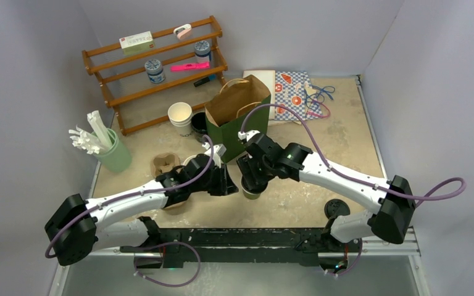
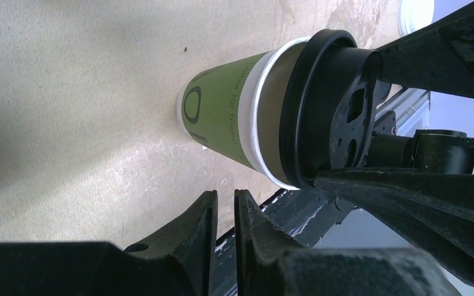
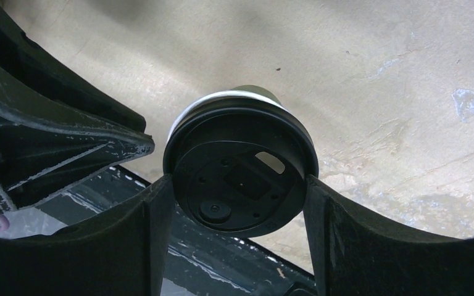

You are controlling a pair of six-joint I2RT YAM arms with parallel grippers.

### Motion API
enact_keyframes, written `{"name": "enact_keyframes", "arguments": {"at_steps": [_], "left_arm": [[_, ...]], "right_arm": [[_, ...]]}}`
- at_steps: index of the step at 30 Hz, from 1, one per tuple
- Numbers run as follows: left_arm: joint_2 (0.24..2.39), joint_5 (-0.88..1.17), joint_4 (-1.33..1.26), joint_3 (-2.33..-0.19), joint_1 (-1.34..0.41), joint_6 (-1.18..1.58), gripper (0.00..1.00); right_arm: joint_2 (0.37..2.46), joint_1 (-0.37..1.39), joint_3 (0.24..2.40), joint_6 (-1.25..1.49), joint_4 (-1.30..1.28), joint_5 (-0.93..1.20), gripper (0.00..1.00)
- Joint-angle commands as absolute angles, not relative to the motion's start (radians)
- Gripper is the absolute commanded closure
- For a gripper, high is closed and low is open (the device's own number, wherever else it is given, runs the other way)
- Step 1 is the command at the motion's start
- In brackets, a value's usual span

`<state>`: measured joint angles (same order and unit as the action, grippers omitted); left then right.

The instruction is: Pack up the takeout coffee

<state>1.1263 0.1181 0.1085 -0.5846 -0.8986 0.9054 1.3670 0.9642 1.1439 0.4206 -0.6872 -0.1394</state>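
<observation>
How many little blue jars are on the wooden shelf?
2. One jar stands near the middle of the wooden shelf, the other toward its right end, above the pink marker. None looks hidden.

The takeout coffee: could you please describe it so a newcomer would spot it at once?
Find the green bag mid-table. Just in front of it, the right gripper grips a black lid. The olive-green cup beneath is the coffee; the cup left of the bag is lidless.
</observation>
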Motion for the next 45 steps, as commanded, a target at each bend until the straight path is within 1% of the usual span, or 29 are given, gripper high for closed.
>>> {"name": "enact_keyframes", "arguments": {"at_steps": [1, 28, 34, 41, 43, 45], "left_arm": [[1.135, 0.135, 0.059, -0.615, -0.892, 0.893, 0.82], [1.277, 0.166, 0.015, -0.663, -0.884, 0.823, 0.83], [1.227, 0.117, 0.107, -0.675, -0.884, 0.817, 0.83], [1.081, 0.103, 0.128, -0.640, -0.880, 0.862, 0.82], [1.047, 0.110, 0.125, -0.629, -0.864, 0.881, 0.80], [1.027, 0.133, 0.100, -0.612, -0.840, 0.903, 0.75]], "right_arm": [[1.389, 0.972, 1.185, 0.400, -0.701, -0.152, 0.41], [1.499, 0.991, 1.215, 0.365, -0.711, -0.145, 0.40], [1.517, 0.992, 1.203, 0.361, -0.733, -0.149, 0.40], [1.505, 0.992, 1.161, 0.357, -0.738, -0.129, 0.41], [1.494, 0.991, 1.134, 0.349, -0.722, -0.119, 0.41], [1.489, 0.992, 1.122, 0.342, -0.712, -0.109, 0.41]]}}
